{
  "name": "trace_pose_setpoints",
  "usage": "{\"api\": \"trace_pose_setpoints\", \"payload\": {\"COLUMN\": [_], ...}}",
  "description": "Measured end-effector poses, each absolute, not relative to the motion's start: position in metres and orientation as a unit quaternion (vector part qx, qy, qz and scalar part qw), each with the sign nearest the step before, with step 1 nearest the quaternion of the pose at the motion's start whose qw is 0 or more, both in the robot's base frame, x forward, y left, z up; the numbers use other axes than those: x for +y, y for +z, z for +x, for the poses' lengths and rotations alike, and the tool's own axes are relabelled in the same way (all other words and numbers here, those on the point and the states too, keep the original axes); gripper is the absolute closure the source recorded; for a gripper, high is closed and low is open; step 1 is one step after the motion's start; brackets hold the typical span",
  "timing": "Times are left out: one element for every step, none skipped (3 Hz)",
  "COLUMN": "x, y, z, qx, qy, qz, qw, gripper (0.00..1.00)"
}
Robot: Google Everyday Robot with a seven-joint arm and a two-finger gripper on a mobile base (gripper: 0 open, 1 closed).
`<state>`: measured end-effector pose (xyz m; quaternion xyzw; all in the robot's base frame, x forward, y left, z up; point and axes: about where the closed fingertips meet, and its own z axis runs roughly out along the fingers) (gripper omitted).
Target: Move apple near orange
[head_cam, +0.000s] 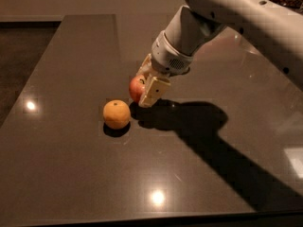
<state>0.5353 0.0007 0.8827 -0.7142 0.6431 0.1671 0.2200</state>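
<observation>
As the white arm (227, 13) slants down from the top right corner, the gripper (141, 92) is low over the middle of the dark table (66, 174), and it has the apple (136, 86) pinched in its grasp. One cream finger (153, 90) lies flat against the apple's right side, tip pointing down and left toward the tabletop. The other finger is tucked behind the fruit and mostly hidden. Red skin shows to the left of that cream finger, with a paler patch near the top. Whether the apple rests on the surface or hangs just off it, I cannot tell; its underside melts into shadow.

Now the orange (116, 113): it sits on the table down and to the left of the apple, near it, with a narrow gap between the two. A small dark dot marks its top, and it stands free of the gripper. A broad shadow (203, 126) of the arm runs from under the gripper off toward the lower right. Bright light spots (157, 197) glint on the glossy top, one by the near edge, one at far left.
</observation>
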Motion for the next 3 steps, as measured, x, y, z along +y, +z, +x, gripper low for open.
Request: {"api": "trace_pose_setpoints", "payload": {"x": [0.005,0.009,0.008], "y": [0.869,0.859,0.855], "z": [0.526,0.516,0.513], "qx": [0.617,0.595,0.589], "qy": [0.186,0.195,0.197], "qz": [-0.739,-0.759,-0.765], "qw": [0.198,0.178,0.170], "gripper": [0.82,0.51,0.28]}}
